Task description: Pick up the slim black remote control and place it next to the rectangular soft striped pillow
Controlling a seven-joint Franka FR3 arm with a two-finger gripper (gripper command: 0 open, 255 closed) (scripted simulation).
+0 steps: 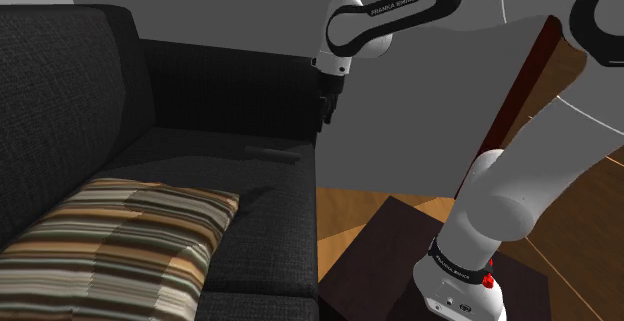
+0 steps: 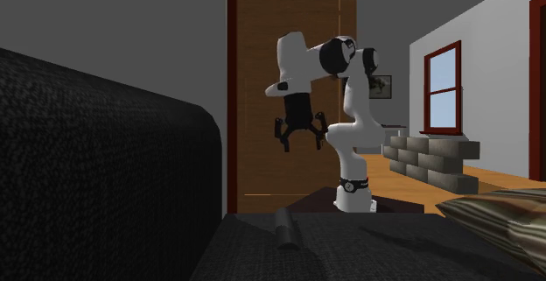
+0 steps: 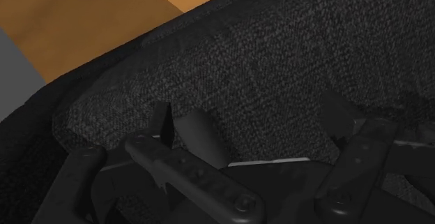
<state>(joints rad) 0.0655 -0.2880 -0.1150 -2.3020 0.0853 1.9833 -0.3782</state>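
Note:
The slim dark remote (image 1: 272, 153) lies flat on the dark sofa seat (image 1: 210, 164), near the far arm; in the second exterior view the remote (image 2: 284, 227) rests on the cushion with one end toward the camera. The striped brown and cream pillow (image 1: 120, 239) lies at the seat's near end, well apart from the remote, and its corner (image 2: 503, 214) shows low on the second exterior view's right. My gripper (image 2: 300, 142) hangs open in the air above the sofa's end, higher than the remote and holding nothing. In the shoulder view the gripper (image 1: 326, 114) sits just right of the remote. In the wrist view a grey slim shape (image 3: 201, 142), apparently the remote, lies on the fabric between the spread fingers.
The sofa's tall backrest (image 1: 60, 89) and far arm (image 1: 230, 89) border the seat. Wooden floor (image 1: 350, 214) and my dark stand (image 1: 400, 259) lie beside the sofa's edge. A grey block pile (image 2: 433, 157) stands by the window wall, behind the arm.

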